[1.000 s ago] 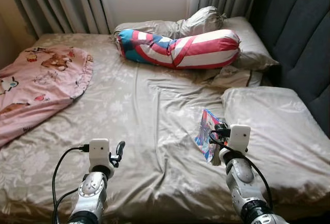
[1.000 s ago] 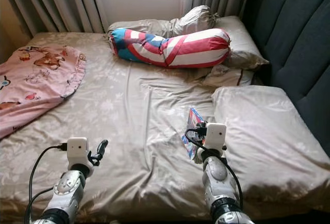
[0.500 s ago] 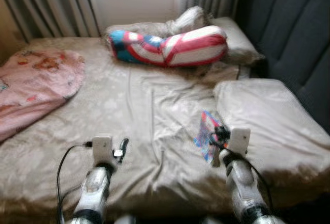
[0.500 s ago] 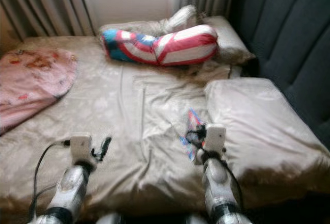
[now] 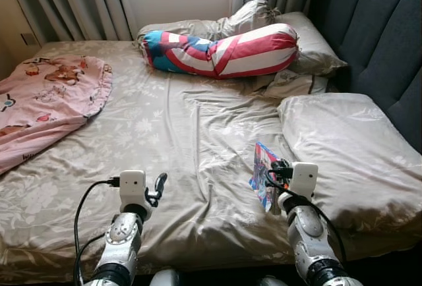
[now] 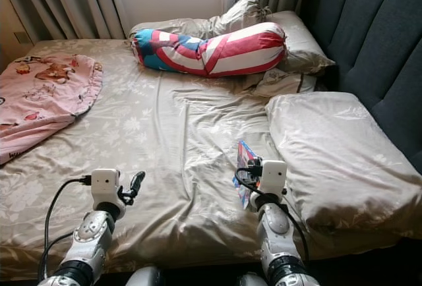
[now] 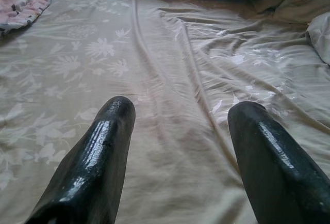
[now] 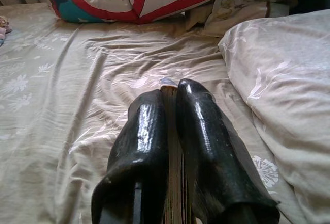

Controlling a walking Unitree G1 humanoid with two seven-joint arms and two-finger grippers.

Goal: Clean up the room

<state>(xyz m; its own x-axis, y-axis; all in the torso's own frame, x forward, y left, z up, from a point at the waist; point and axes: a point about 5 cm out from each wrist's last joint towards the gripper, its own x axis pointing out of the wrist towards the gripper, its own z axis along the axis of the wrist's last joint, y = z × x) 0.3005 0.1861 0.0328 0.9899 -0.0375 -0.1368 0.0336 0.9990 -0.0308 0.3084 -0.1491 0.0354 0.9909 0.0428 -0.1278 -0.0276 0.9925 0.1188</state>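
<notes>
A thin colourful book [image 5: 262, 174] stands on edge above the beige bedsheet [image 5: 191, 128], beside the big pillow [image 5: 343, 147]. My right gripper [image 8: 170, 94] is shut on the book, whose page edges [image 8: 172, 182] show between the black fingers [image 8: 142, 141]. My left gripper [image 7: 178, 115] hovers low over the sheet near the front edge of the bed, open with nothing between its fingers [image 7: 103, 146].
A red, white and blue bolster [image 5: 221, 50] lies along the far side of the bed, with beige pillows [image 5: 310, 45] behind it. A pink printed blanket [image 5: 46, 101] covers the left side. The dark padded headboard [image 5: 382, 35] rises on the right, grey curtains [image 5: 79, 2] at the back.
The camera has shifted, so the whole bed sits slightly higher and further left in the picture. Both arms hold the same pose, and the book stays in the right gripper.
</notes>
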